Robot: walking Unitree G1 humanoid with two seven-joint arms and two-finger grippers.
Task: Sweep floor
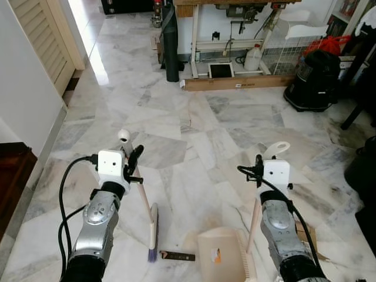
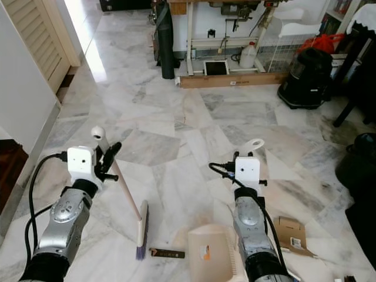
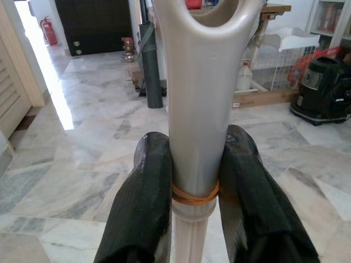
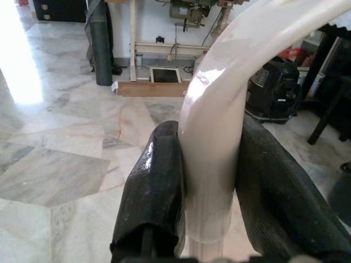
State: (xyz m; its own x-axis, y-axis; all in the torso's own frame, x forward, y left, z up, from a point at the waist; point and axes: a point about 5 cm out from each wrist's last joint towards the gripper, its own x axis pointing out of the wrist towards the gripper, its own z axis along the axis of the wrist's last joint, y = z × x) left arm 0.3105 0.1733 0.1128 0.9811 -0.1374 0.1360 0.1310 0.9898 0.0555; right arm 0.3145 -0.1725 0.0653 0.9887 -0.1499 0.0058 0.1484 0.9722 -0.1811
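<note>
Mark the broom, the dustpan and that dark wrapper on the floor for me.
broom (image 1: 153, 226): left eye view, on the head near the floor.
dustpan (image 1: 220, 254): left eye view, on the beige pan's flat surface.
dark wrapper (image 1: 177, 256): left eye view, on its middle, lying between broom head and dustpan.

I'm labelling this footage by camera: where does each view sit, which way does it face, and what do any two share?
Left eye view: on the head, facing forward and down at the marble floor; both arms, broom and dustpan.
Right eye view: same head, same scene.
Left wrist view: along the left gripper, shut on the broom handle.
Right wrist view: along the right gripper, shut on the dustpan handle.
Shared: all show the black vacuum.
</note>
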